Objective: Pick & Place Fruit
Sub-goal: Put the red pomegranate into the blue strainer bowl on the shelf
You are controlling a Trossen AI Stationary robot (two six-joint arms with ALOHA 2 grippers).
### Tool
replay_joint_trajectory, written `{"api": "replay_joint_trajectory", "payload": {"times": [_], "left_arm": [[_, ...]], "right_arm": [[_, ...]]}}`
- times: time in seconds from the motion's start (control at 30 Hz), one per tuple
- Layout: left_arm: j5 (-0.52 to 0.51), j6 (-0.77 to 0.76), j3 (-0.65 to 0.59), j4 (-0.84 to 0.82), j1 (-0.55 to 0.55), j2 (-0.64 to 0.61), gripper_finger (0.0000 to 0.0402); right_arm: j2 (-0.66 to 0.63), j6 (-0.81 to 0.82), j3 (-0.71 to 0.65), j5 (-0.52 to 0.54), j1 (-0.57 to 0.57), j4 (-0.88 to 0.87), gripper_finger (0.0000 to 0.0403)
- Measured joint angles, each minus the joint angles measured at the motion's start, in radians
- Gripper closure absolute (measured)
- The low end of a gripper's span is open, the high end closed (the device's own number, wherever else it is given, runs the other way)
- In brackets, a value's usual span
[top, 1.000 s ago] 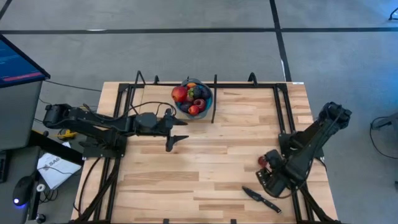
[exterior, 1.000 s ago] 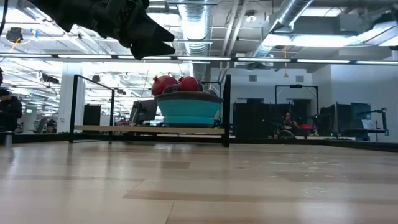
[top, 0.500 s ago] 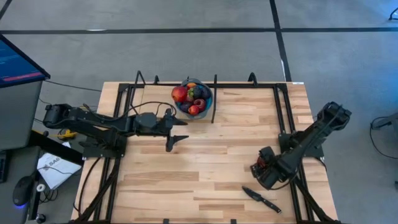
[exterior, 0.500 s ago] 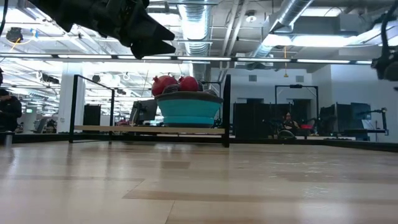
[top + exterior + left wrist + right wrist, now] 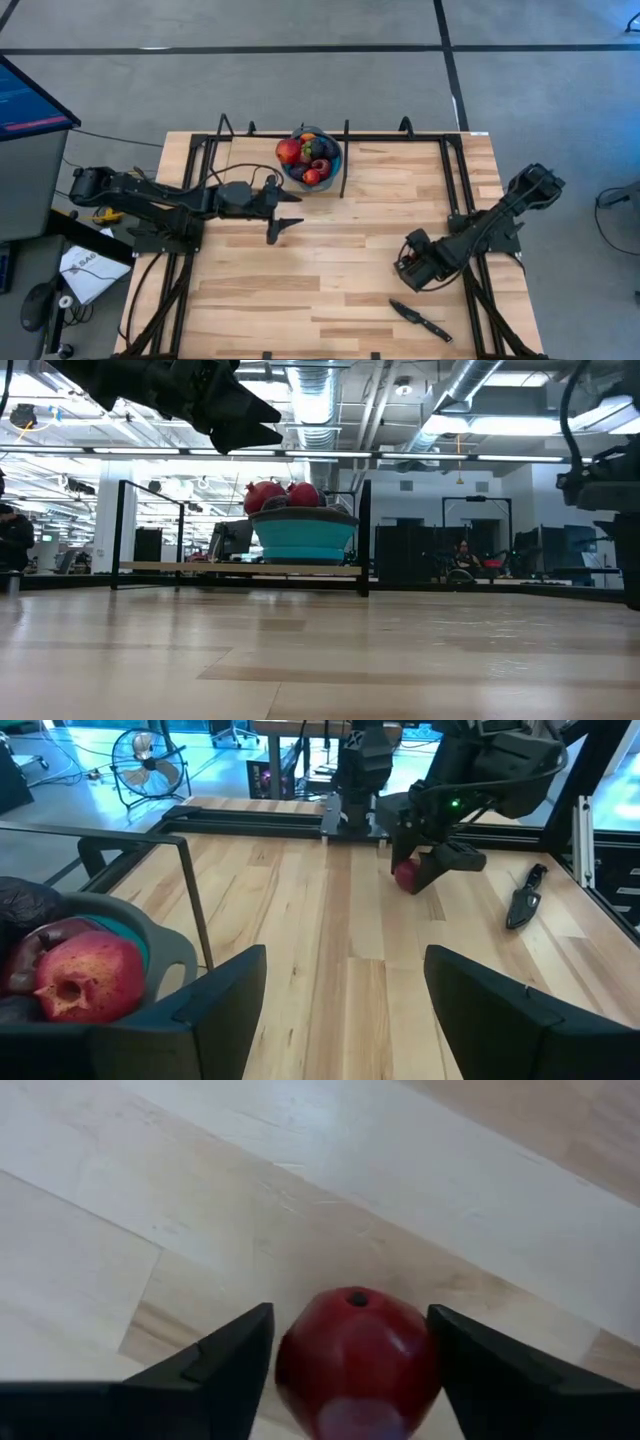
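- Straddling a red fruit point(image 5: 357, 1355), the right gripper point(image 5: 352, 1370) is seen with a finger on either side; a firm hold cannot be confirmed, and the fruit appears to be still resting on the surface point(image 5: 330, 250).
- Near it, a knife point(image 5: 420, 320) is left lying flat.
- Farther off, the left gripper point(image 5: 345, 1010) is held part open and empty beside the bowl point(image 5: 311, 160), as if waiting.
- The bowl is heaped with fruit point(image 5: 300, 152), red and dark.

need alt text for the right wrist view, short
A red fruit sits on the pale wooden table between the right gripper's two dark fingers, which flank it closely on either side. Nothing else is in view.
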Motion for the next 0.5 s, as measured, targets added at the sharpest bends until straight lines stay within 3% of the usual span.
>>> {"api": "replay_joint_trajectory", "payload": {"times": [0.23, 0.5], "left_arm": [[0.0, 0.002, 0.0, 0.003, -0.006, 0.0, 0.0135], [0.019, 0.039, -0.035, 0.022, -0.018, 0.0, 0.0135]], "right_arm": [[-0.001, -0.051, 0.0, -0.005, -0.034, 0.069, 0.0208], [0.0, -0.365, 0.0, -0.008, -0.142, 0.587, 0.0194]]}}
